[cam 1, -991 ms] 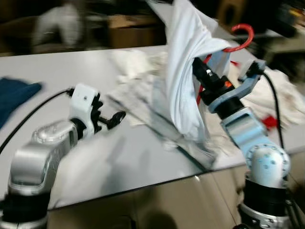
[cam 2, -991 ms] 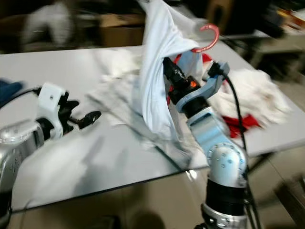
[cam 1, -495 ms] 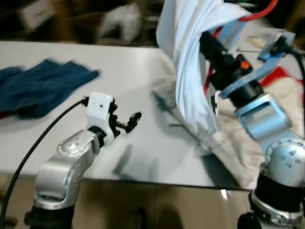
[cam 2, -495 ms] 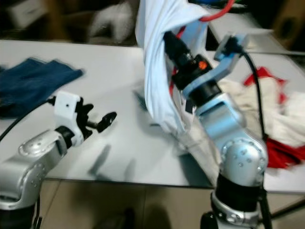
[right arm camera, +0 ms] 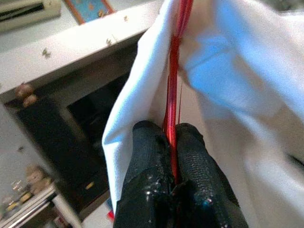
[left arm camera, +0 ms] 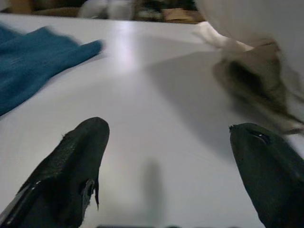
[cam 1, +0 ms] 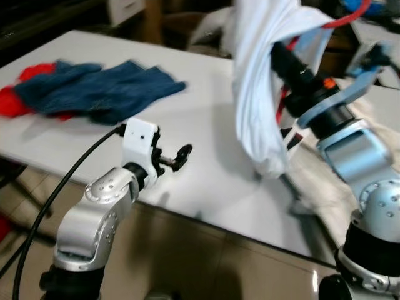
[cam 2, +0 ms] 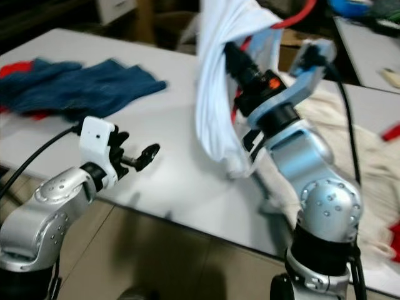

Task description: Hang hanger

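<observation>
The camera has swung left, bringing blue cloth onto the bench. Left gripper hovers, jaws wide. Right gripper still clamps the red hanger, shirt draped, raised for carrying.

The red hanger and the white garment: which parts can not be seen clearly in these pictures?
- Red hanger: hook cut off by the top edge in both eye views; its shoulders hidden inside the white garment.
- Right gripper: in the eye views, fingers covered by the garment.
- Garment type: bunched, cannot tell.
</observation>
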Available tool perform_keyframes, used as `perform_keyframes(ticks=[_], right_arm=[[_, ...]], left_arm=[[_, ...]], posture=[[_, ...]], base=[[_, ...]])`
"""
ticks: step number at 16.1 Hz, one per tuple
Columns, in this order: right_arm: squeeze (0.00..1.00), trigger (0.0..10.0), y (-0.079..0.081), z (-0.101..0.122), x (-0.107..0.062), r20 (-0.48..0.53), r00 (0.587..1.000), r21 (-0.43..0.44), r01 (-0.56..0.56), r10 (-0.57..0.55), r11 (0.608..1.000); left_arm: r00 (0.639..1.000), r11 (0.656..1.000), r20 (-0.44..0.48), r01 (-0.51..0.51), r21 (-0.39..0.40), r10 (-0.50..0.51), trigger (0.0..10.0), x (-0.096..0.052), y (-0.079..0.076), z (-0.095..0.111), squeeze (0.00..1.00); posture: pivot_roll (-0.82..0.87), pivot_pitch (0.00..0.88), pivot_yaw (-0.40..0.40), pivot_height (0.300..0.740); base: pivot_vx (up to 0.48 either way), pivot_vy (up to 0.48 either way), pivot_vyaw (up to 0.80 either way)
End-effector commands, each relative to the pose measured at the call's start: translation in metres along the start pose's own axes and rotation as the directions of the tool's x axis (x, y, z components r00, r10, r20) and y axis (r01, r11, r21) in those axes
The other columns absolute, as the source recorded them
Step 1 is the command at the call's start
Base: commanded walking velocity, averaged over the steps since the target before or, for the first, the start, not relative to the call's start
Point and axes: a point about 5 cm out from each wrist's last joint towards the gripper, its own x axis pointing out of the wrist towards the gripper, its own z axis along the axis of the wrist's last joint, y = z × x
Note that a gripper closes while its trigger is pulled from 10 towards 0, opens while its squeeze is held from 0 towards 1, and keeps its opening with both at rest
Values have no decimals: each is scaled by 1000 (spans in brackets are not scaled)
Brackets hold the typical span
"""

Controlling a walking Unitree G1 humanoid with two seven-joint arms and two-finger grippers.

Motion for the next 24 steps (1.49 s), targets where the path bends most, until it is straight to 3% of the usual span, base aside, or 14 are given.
perform_keyframes(ticks=[1,8,24], right_arm=[[0,10000,12,5,2,23,998,-4,-62,62,998],[0,10000,26,5,-5,20,989,-6,-149,149,989],[0,10000,19,-11,-16,-25,994,16,-106,107,994]], left_arm=[[1000,1000,2,-20,13,20,10000,-1,3,0,0],[999,999,19,-30,31,29,10000,1,2,1,0],[999,996,26,-27,80,25,10000,3,2,0,0]], posture=[[-17,22,-21,740],[-26,23,-18,740],[-22,1,-16,740]], base=[[0,0,800],[0,0,800],[0,0,800]])
